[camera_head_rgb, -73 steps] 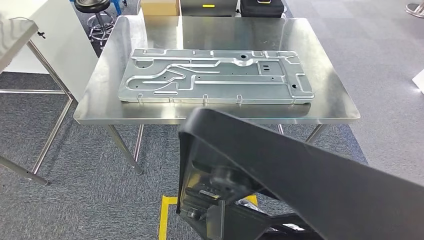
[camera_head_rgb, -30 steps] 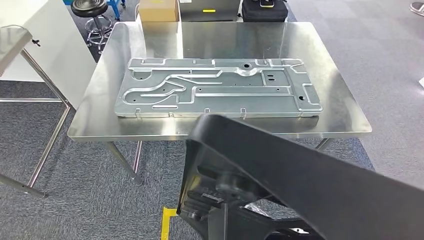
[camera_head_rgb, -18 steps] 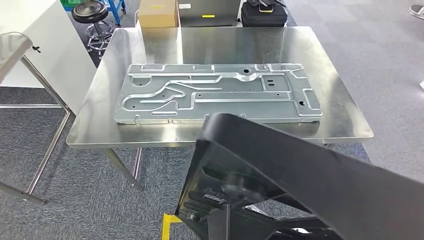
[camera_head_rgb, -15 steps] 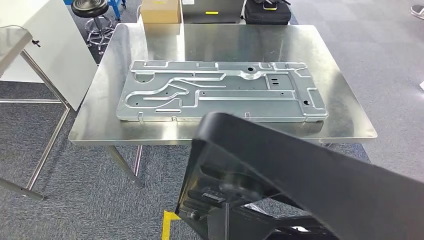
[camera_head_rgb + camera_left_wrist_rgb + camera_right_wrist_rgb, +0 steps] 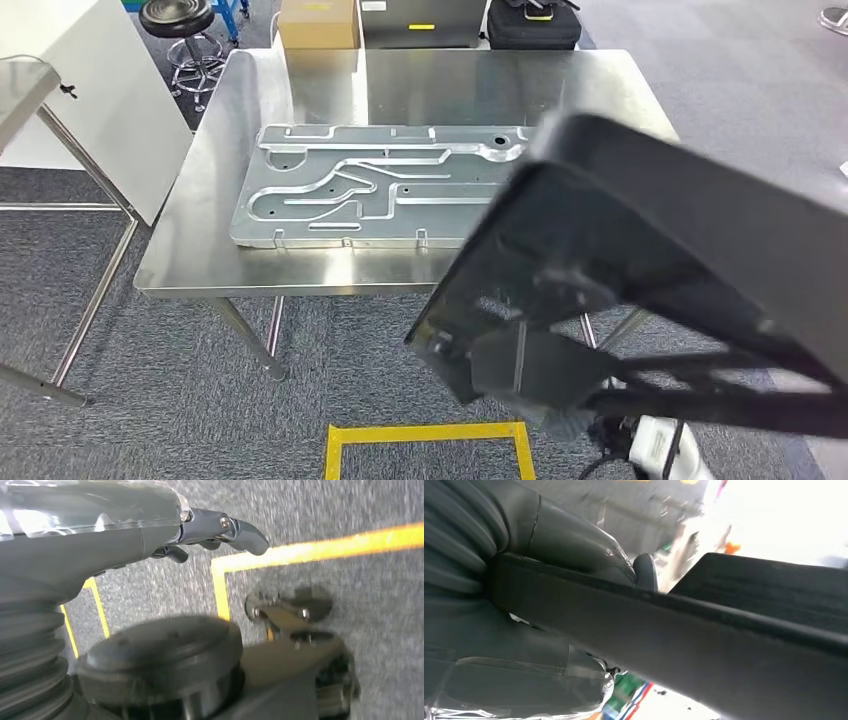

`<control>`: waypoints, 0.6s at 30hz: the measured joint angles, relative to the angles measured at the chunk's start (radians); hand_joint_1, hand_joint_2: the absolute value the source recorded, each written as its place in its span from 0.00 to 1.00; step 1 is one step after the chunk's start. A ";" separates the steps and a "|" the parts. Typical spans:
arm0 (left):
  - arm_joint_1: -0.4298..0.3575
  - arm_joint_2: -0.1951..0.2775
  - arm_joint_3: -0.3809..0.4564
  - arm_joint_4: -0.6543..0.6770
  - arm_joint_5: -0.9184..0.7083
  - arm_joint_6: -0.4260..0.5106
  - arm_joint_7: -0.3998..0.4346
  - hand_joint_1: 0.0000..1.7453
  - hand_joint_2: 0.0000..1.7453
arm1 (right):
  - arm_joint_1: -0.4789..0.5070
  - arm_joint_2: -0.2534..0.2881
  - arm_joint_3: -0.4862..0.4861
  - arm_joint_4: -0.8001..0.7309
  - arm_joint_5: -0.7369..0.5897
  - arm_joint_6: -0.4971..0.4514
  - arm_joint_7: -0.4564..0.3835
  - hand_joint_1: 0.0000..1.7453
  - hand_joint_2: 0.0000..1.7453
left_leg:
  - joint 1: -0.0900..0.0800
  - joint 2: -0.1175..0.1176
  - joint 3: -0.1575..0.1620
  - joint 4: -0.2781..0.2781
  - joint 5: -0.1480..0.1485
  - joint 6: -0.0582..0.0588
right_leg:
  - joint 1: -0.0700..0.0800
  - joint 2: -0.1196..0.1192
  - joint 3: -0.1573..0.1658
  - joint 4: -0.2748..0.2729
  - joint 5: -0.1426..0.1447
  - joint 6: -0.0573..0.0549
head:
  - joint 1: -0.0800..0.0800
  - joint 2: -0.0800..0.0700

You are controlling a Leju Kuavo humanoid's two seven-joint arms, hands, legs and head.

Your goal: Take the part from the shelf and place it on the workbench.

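Head view: right hand (image 5: 574, 575) grips black part (image 5: 660, 250), hiding part of metal plate (image 5: 360, 185) on workbench (image 5: 200, 270).

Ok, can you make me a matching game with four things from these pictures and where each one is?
Things:
1. black part
2. metal plate
3. cardboard box
4. yellow tape

Places:
A. on the floor, near the robot
B. flat on the steel table
C. on the floor behind the table
D. in the right hand

Pairs: 1-D, 2-B, 3-C, 4-A
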State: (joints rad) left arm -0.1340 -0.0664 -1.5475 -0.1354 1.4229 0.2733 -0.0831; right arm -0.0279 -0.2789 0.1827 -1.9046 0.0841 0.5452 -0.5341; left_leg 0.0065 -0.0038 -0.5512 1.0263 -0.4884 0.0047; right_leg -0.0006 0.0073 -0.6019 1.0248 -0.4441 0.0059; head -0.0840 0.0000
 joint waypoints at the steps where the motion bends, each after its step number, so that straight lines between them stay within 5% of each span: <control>1: -0.001 0.000 0.000 0.000 -0.004 0.000 0.001 0.00 1.00 | -0.035 -0.012 -0.024 0.022 -0.009 0.006 0.017 1.00 1.00 | 0.000 0.000 0.000 0.004 -0.004 -0.005 | -0.003 0.000 0.004 -0.007 0.002 -0.003 | 0.000 0.000; 3: -0.004 -0.001 -0.001 0.000 -0.014 -0.001 0.002 0.00 1.00 | -0.100 -0.036 -0.070 0.069 -0.016 0.013 0.042 1.00 1.00 | -0.001 0.000 -0.025 0.065 -0.039 -0.013 | -0.009 -0.004 0.014 -0.020 0.005 -0.010 | 0.000 0.000; 5: -0.004 -0.001 -0.002 0.000 -0.022 -0.003 0.002 0.00 1.00 | -0.157 -0.059 -0.106 0.119 -0.010 0.015 0.054 1.00 1.00 | 0.001 0.000 -0.092 0.197 -0.097 -0.017 | -0.009 -0.008 0.017 -0.021 0.004 -0.014 | 0.000 0.000; 7: -0.005 -0.001 -0.002 0.000 -0.028 -0.005 0.000 0.00 1.00 | -0.200 -0.079 -0.135 0.167 0.011 0.012 0.058 1.00 1.00 | 0.003 0.000 -0.142 0.283 -0.111 -0.020 | -0.009 -0.010 0.020 -0.021 0.000 -0.015 | 0.000 0.000; 8: -0.006 -0.001 -0.002 0.000 -0.030 -0.006 -0.001 0.00 1.00 | -0.222 -0.089 -0.147 0.192 0.030 0.008 0.059 1.00 1.00 | 0.003 0.001 -0.141 0.271 -0.088 -0.020 | -0.008 -0.011 0.023 -0.020 -0.002 -0.014 | 0.000 0.000; 10: -0.005 -0.001 -0.002 0.000 -0.035 -0.006 0.000 0.00 1.00 | -0.283 -0.110 -0.161 0.249 0.088 -0.014 0.064 1.00 1.00 | 0.003 0.001 -0.095 0.152 -0.008 -0.015 | -0.009 -0.009 0.029 -0.016 -0.009 -0.009 | 0.000 0.000; 12: -0.004 -0.001 -0.002 0.000 -0.038 -0.007 0.000 0.00 1.00 | -0.376 -0.140 -0.164 0.335 0.175 -0.059 0.067 1.00 1.00 | 0.000 0.001 -0.052 0.042 0.035 -0.004 | -0.006 -0.004 0.026 -0.006 -0.015 0.000 | 0.000 0.000; 16: -0.005 -0.002 -0.002 0.000 -0.044 -0.010 0.001 0.00 1.00 | -0.557 -0.201 -0.154 0.517 0.334 -0.150 0.066 1.00 1.00 | -0.002 -0.005 -0.046 0.008 0.038 0.020 | -0.006 -0.006 0.013 -0.001 -0.015 0.022 | 0.000 0.000; 18: -0.006 -0.002 -0.002 0.000 -0.048 -0.013 0.002 0.00 1.00 | -0.607 -0.223 -0.144 0.576 0.381 -0.181 0.066 1.00 1.00 | 0.003 -0.009 -0.042 -0.001 0.042 0.028 | -0.008 -0.008 -0.008 0.042 -0.041 0.032 | 0.000 0.000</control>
State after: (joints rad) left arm -0.1401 -0.0686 -1.5497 -0.1354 1.3751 0.2608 -0.0812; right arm -0.6348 -0.5024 0.0383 -1.3287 0.4652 0.3643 -0.4683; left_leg 0.0097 -0.0123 -0.5937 1.0257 -0.4468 0.0328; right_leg -0.0088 -0.0009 -0.6096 1.0667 -0.4847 0.0382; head -0.0838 0.0000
